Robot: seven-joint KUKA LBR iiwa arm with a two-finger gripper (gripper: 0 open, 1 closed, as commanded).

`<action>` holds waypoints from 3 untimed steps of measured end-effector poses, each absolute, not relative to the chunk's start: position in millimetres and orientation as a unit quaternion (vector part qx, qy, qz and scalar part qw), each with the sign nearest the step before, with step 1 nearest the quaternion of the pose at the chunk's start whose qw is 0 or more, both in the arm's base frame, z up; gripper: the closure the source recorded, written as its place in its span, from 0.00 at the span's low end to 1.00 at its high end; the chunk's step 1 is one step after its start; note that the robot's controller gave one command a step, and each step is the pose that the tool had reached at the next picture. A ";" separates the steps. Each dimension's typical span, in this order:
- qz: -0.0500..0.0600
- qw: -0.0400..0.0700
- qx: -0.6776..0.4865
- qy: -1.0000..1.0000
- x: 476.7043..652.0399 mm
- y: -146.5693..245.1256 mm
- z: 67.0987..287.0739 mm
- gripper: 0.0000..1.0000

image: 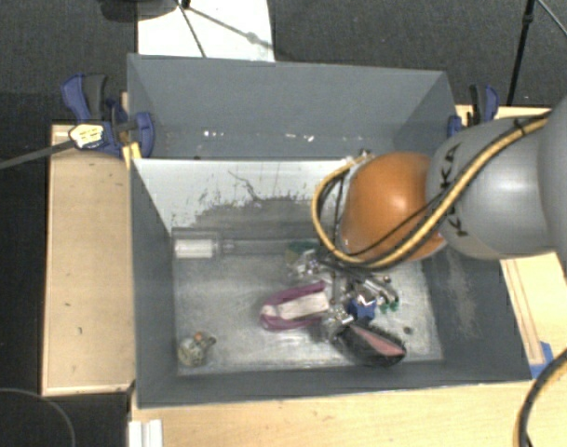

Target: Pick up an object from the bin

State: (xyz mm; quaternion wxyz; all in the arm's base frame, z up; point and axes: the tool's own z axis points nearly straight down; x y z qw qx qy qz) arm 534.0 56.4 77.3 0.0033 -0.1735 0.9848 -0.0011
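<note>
Grey metal bin point(162, 277), seen from above and somewhat to one side, with the arm point(506, 194) entering from the right of the view. An orange cover point(385, 203) sits on the wrist, and black and yellow cables point(325, 222) loop around it.

The gripper point(342, 307) is low in the bin, right of the middle of the floor, among a small heap of loose things. Whether the gripper is wide or narrow cannot be told, as metal parts and the heap crowd about it.

Nearest thing: a purple and pink band point(290, 307), folded into a flat loop, lying on the floor at the middle and toward the front wall. Its right end reaches the gripper; whether the gripper holds it cannot be told.

Just right of the gripper lies a small blue piece point(362, 311). In front of it and to the right, a dark flat thing with a pink edge point(374, 343) lies near the front wall.

Well apart from the heap: a clear tube point(195, 247) lying on its side at the back left of the floor, and a small roundish mottled thing point(195, 347) in the front left corner.
</note>
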 end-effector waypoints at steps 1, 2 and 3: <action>0.001 0.004 -0.173 0.985 533.1 61.4 77.9 1.00; 0.000 0.003 -0.387 0.922 546.4 109.8 183.6 1.00; 0.000 0.003 -0.371 0.929 548.0 116.8 225.3 1.00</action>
